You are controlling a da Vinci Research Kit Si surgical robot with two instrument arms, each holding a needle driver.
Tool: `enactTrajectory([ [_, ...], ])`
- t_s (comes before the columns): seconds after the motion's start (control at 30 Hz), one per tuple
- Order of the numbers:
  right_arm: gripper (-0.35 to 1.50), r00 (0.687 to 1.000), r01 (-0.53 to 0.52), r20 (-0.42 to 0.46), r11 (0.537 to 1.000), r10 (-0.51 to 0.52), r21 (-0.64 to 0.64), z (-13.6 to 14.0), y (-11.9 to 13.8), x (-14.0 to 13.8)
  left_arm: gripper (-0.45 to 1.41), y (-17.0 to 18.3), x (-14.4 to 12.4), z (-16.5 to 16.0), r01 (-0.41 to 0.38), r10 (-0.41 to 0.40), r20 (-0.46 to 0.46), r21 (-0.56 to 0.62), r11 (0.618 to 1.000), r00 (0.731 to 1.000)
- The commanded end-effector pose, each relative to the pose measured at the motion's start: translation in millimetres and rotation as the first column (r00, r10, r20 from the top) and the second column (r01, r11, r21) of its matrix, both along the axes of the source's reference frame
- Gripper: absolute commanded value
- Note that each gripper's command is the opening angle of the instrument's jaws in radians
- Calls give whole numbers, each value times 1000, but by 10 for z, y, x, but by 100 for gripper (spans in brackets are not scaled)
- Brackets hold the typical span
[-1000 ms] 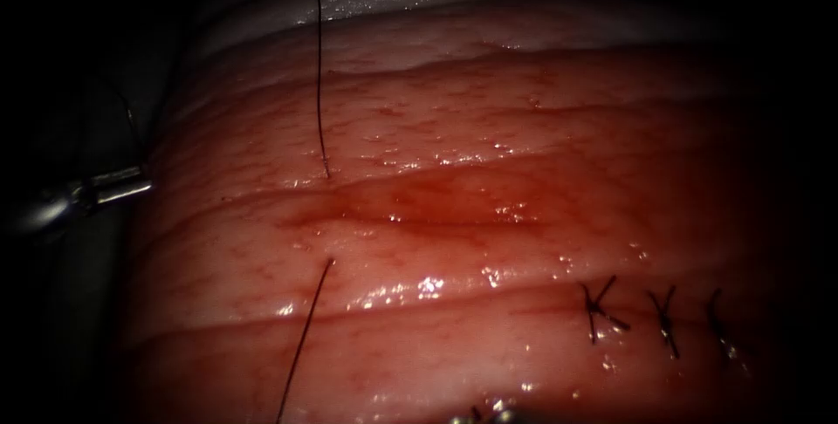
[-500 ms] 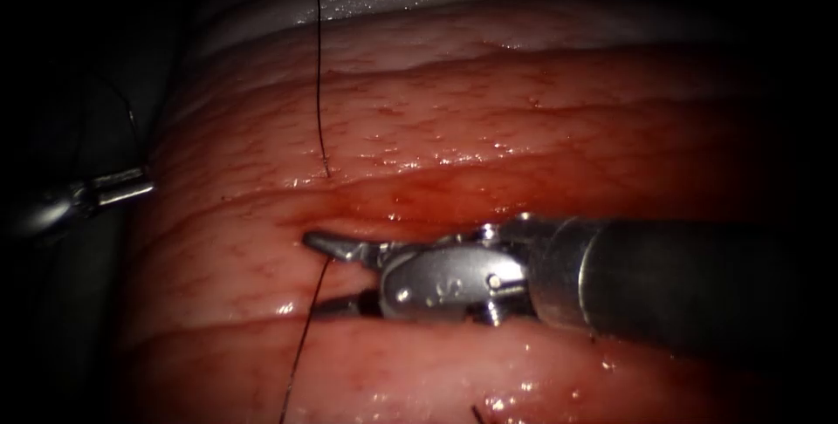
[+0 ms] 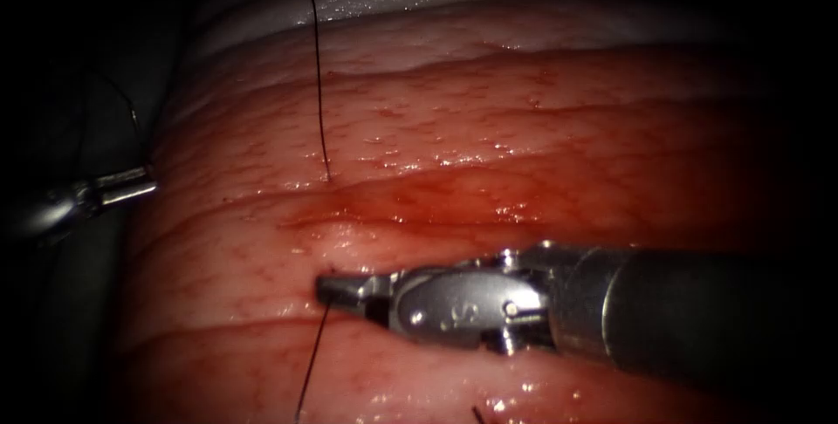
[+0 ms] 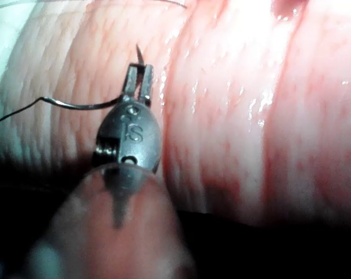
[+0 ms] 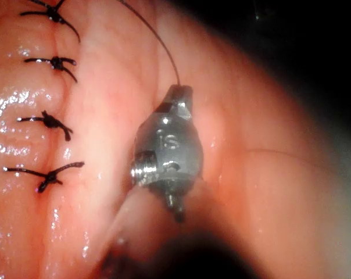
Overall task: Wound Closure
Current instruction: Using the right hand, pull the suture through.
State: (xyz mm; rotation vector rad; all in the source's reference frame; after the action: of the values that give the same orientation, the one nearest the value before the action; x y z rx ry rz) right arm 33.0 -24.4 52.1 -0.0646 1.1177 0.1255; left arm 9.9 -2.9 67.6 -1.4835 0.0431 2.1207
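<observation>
My right tool [image 3: 336, 291] pinches the thread [image 3: 310, 363] where it leaves the tissue [image 3: 524, 153]; left tool [image 4: 139, 81] clamps the needle [image 4: 140, 56] near its tip, clear of tissue; best kept a firm, low grip.

The right tool [image 3: 336, 291] carries a stamped mark that reads as "S" on the side of its metal wrist. The left tool [image 4: 139, 77] bears the same "S" mark.

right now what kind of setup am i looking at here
Likely a bench suturing practice station: pork-belly tissue with knotted stitches, the right claw shut on thread, the left claw holding a curved needle.
</observation>
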Motion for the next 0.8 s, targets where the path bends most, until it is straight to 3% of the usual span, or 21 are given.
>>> enactTrajectory([
  [0.03,-35,1000,21,-8,1000,-21,-7,-18,-23,14,-45,-1,-5,6,0,0,1,0,1000,1000],
  [0.3,-35,996,86,-15,996,-87,-39,-76,-89,37,-45,-1,-6,6,1,-1,0,-1,1000,1000],
  [0.4,-35,991,128,-31,990,-130,-56,-106,-125,52,-45,-2,-6,6,3,-3,-3,-1,1000,1000],
  [0.5,-35,987,149,-55,987,-152,-53,-115,-128,57,-45,-3,-7,6,2,-2,-1,-2,1000,1000],
  [0.53,5,985,161,-53,984,-165,-80,-111,-122,57,-45,-3,-7,5,2,-2,-2,-2,1000,1000],
  [0.57,62,985,162,-51,983,-167,-87,-108,-117,57,-45,-3,-7,5,2,-2,-2,-2,1000,1000],
  [0.6,89,985,162,-50,983,-167,-91,-103,-109,57,-45,-3,-7,5,2,-2,-2,-2,1000,1000],
  [0.63,108,984,165,-49,982,-170,-96,-98,-102,56,-45,-3,-7,5,2,-2,-1,-1,1000,1000],
  [0.67,108,984,165,-49,982,-170,-96,-98,-102,56,-45,-3,-7,5,2,-2,-1,-1,1000,1000],
  [0.7,123,984,166,-53,981,-172,-100,-86,-85,52,-45,-2,-7,5,3,-3,-2,-1,1000,1000],
  [0.8,133,985,147,-71,983,-155,-106,-66,-59,42,-45,-2,-8,5,4,-4,-2,-1,1000,1000],
])
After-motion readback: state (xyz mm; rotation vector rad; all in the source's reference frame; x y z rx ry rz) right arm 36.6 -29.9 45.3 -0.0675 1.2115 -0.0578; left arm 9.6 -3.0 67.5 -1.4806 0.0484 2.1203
